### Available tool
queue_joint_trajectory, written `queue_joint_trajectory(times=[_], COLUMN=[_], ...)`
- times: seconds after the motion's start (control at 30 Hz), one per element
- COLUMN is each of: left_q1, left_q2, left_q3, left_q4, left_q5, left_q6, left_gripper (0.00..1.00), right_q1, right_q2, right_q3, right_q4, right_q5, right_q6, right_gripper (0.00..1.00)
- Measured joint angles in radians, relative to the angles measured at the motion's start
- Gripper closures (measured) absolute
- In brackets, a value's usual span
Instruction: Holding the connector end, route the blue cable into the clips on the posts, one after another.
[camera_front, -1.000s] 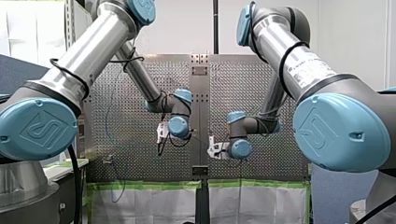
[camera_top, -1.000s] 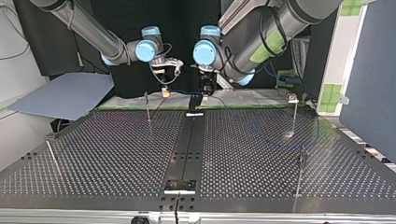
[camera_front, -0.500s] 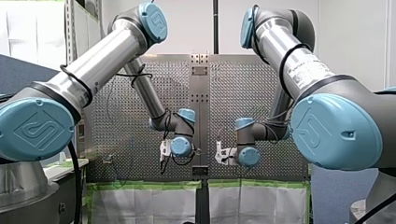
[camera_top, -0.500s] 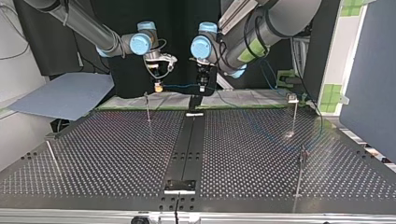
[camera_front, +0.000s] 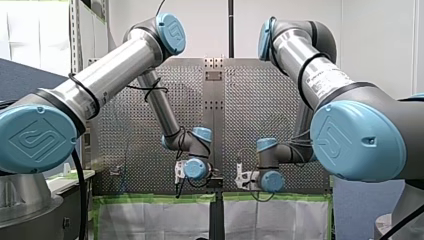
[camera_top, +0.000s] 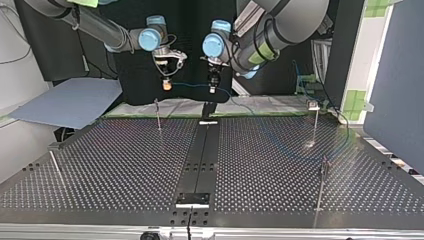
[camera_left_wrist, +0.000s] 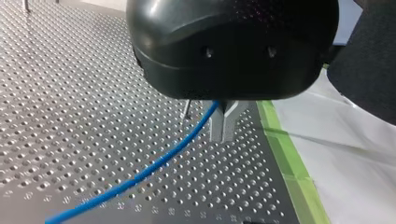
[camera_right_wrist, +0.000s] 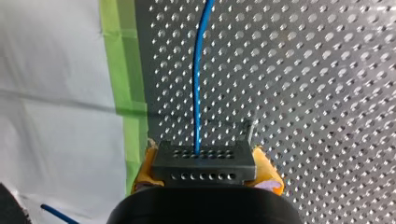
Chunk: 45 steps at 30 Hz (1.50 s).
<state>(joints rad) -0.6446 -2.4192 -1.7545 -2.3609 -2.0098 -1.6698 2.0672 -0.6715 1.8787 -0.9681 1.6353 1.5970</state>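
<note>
Holding the cable at two points, both arms reach low to the lower centre of the front view. My left pincer (camera_front: 178, 173) sits left of the centre rail (camera_front: 214, 120) and my right pincer (camera_front: 242, 176) sits right of it. Neither grip nor the cable can be read here.

Top view: both pincers hang in the upper centre, raised above the bench (camera_top: 125, 165). The blue cable (camera_top: 190, 85) spans nearly level between them, then drops away towards the right of the frame. The level span probably keeps the run straight for lowering into a clip. No post appears to carry the cable yet. The nearest post (camera_top: 158, 114) stands just below my right pincer, so any descent must clear its tip. Other posts stand at right (camera_top: 316, 121), lower right (camera_top: 322, 186) and lower left (camera_top: 54, 166).

Left wrist view: the metal fingers (camera_left_wrist: 223, 122) are closed together, with the cable passing between them near their roots, as a guide. A post (camera_left_wrist: 187, 108) stands just beyond the fingers.

Right wrist view: the yellow pads (camera_right_wrist: 268, 170) clamp the black connector (camera_right_wrist: 203, 158), and the cable leaves it straight ahead over the bench. Green tape (camera_right_wrist: 123, 70) edges the bench beside the pincer.
</note>
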Motion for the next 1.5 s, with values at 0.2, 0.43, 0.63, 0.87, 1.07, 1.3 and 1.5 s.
queue_joint_trajectory(times=[0.2,0.43,0.63,0.87,1.07,1.3,1.5], left_q1=[-0.024,-0.049,-0.066,-0.084,-0.121,-0.177,-0.189], left_q2=[0.000,-0.001,-0.001,-0.022,-0.072,-0.123,-0.127], left_q3=[0.000,0.000,0.001,0.032,0.084,0.159,0.224], left_q4=[0.032,0.069,0.082,0.062,0.022,-0.016,-0.025], left_q5=[-0.002,-0.005,-0.005,-0.015,-0.048,-0.095,-0.108], left_q6=[-0.013,-0.029,-0.048,-0.053,-0.054,-0.059,-0.068], left_gripper=[1.00,1.00,1.00,1.00,1.00,1.00,1.00], right_q1=[-0.016,-0.037,-0.061,-0.083,-0.096,-0.113,-0.138], right_q2=[0.003,0.003,0.003,-0.003,-0.006,-0.006,-0.006], right_q3=[0.021,0.046,0.064,0.089,0.096,0.097,0.098], right_q4=[-0.013,-0.038,-0.066,-0.100,-0.109,-0.104,-0.124], right_q5=[0.023,0.026,0.015,-0.002,-0.014,-0.022,-0.061], right_q6=[0.003,0.003,0.000,0.000,-0.005,-0.020,-0.021], right_gripper=[1.00,1.00,1.00,1.00,1.00,1.00,1.00])
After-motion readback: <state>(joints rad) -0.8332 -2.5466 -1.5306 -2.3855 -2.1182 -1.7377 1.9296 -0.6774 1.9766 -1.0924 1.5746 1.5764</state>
